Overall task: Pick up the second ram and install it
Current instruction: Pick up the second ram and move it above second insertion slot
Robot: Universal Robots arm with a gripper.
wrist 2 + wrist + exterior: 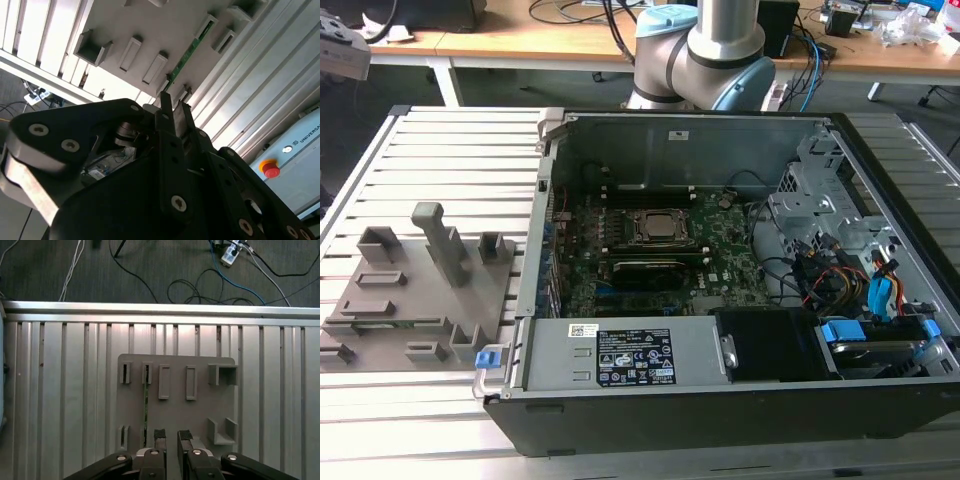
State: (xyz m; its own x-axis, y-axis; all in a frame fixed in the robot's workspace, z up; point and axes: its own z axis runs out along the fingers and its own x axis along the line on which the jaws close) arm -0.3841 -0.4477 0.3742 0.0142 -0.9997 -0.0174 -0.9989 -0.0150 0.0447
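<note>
Claw (pixel 172 436): my two dark-padded fingers (pixel 159 434) are parted by a narrow gap with nothing between them. The claw (pixel 175 106) looks the same in the second wrist view, empty and hovering over the tray.

Second ram (pixel 146 407): a thin green circuit-board stick, standing on edge in a slot of the grey plastic slotted tray (pixel 175 412). It sits just beside the line of my fingers, not between them and not touched. In the second wrist view the second ram (pixel 186 56) lies seated lengthwise in its slot.

The tray rests on the ribbed aluminium tabletop (pixel 65 390). Beyond the tabletop edge is dark floor with loose cables (pixel 200 285).

Exterior view: the tray (pixel 420 300) is low at the exterior view's left. Just beside it, to the exterior view's right, is the open black computer case (pixel 720 400), with the green motherboard (pixel 725 268) inside.
</note>
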